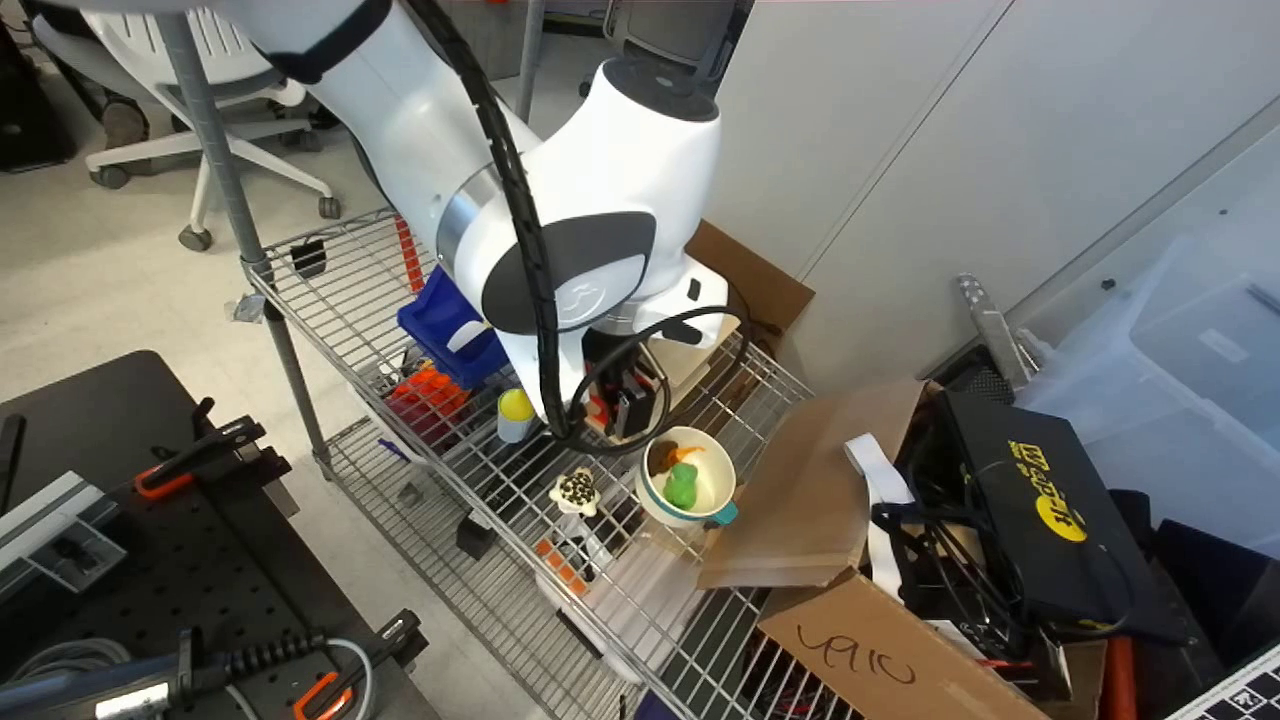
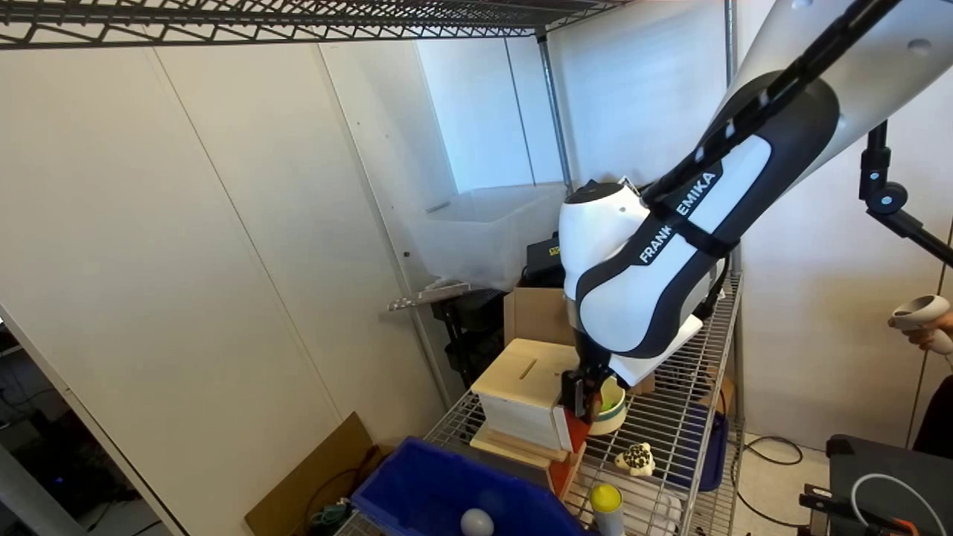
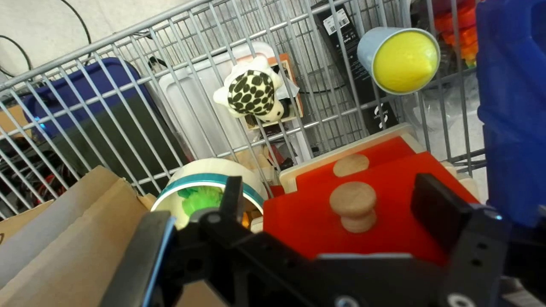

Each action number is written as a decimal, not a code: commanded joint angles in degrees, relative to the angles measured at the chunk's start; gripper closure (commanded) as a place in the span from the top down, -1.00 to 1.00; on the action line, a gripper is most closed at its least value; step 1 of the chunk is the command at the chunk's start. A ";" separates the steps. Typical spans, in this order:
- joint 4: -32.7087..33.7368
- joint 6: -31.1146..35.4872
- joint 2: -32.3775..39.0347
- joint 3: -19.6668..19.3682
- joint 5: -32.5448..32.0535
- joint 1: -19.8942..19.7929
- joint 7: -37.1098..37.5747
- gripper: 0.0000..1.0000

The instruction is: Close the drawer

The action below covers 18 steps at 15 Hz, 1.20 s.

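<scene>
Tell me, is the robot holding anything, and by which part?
Nothing is held: the hand is open, its fingers clear of the wooden knob on the red drawer front.

1 spotted toy lies near the bowl.

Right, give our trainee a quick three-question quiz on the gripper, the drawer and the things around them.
1. Fill the blank: in the wrist view, the gripper is ____, with the wooden knob of the red drawer showing between its jaws.
2. Which one holds the green item? A) blue bin B) white bowl C) yellow-topped cup
3. True or false: the spotted toy lies outside the white bowl.

Key: 1 open; 2 B; 3 true.
</scene>
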 commanded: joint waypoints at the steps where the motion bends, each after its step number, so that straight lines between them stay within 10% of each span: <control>1: 1.45 -1.54 0.00 0.95 1.34 -0.75 -1.55 1.00; 18: 3.98 -8.20 -0.03 3.17 -0.16 -1.87 -14.61 1.00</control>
